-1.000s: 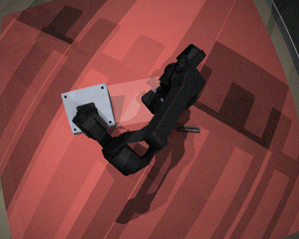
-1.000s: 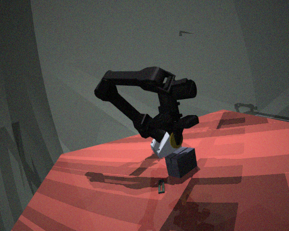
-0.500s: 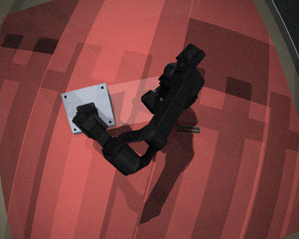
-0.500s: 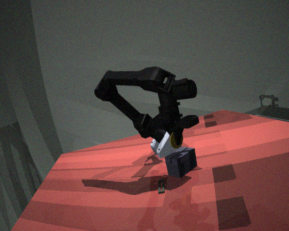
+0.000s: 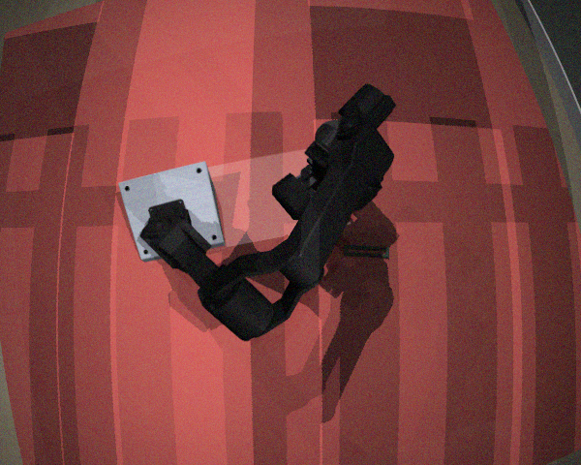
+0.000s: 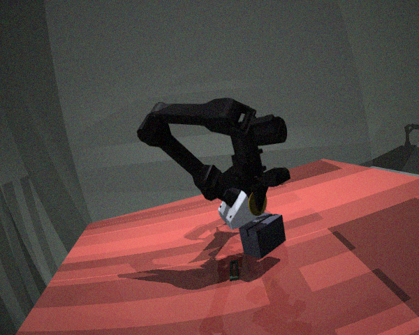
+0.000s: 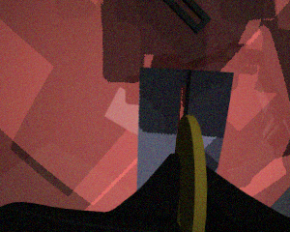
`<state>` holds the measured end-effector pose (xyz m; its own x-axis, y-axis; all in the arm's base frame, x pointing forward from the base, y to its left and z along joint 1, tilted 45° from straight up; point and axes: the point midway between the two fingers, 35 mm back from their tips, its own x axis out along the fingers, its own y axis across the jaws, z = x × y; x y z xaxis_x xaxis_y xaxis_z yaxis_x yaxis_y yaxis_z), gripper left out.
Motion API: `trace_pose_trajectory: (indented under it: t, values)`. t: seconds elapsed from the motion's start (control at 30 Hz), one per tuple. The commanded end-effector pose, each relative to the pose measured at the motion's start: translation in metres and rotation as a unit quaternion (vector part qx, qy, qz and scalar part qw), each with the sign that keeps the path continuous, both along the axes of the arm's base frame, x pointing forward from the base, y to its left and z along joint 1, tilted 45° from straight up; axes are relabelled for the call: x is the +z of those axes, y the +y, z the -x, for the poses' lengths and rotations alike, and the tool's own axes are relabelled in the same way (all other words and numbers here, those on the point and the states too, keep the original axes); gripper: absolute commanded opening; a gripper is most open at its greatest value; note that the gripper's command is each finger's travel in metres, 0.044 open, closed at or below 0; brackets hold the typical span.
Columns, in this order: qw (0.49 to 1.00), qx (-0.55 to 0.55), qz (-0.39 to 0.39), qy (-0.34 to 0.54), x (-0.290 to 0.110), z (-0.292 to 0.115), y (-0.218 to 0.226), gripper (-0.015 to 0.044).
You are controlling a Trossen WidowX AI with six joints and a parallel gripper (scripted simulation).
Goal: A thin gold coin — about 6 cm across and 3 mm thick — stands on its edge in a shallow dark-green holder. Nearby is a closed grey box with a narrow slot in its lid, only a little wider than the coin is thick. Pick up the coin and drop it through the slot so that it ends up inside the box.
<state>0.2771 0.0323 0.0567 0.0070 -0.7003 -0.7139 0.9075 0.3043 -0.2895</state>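
1. At centre in the top view, arm (image 5: pixel 325 220) (image 6: pixel 188 113) bends over the red table (image 5: pixel 205 400) (image 6: pixel 112 313) (image 7: pixel 48 97) from a pale base plate (image 5: pixel 200 200) (image 6: pixel 241 216). Gripper (image 5: pixel 309 174) (image 6: pixel 259 203) (image 7: pixel 179 161) is mostly under the arm here; grip can't be read from this view. Holder (image 5: pixel 366 247) (image 6: pixel 231 270) (image 7: pixel 199 30), dark green, lies in the arm's shadow, long opening visible. Box can't be made out from above.

2. Exterior: gripper points down, fingers clamped on coin (image 6: pixel 252 205) (image 7: pixel 199 179). Coin upright, above box (image 6: pixel 271 234) (image 7: pixel 157 108), out of the holder and outside the box. Box is grey, closed, slot (image 6: pixel 255 223) (image 7: pixel 188 92) running along the lid. Holder sits on the table near the box, apart from it, coin-free.

3. Wrist: coin nearly edge-on between the dark fingers, its far end visually meeting the slot line; contact with the lid can't be told. Lid part shaded, part lit. Box interior too dark to read. Holder near top edge, slanted, partly cut off.
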Motion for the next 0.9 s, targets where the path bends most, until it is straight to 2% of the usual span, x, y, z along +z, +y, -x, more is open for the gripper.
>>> trace_pose_trajectory:
  t: [0.0,0.87]
  values:
    - [1.000,-0.002,0.000,0.002,-0.0006,0.0031,-0.0013,0.0000]
    - [1.000,0.002,0.000,0.001,-0.0016,0.0038,-0.0028,0.0000]
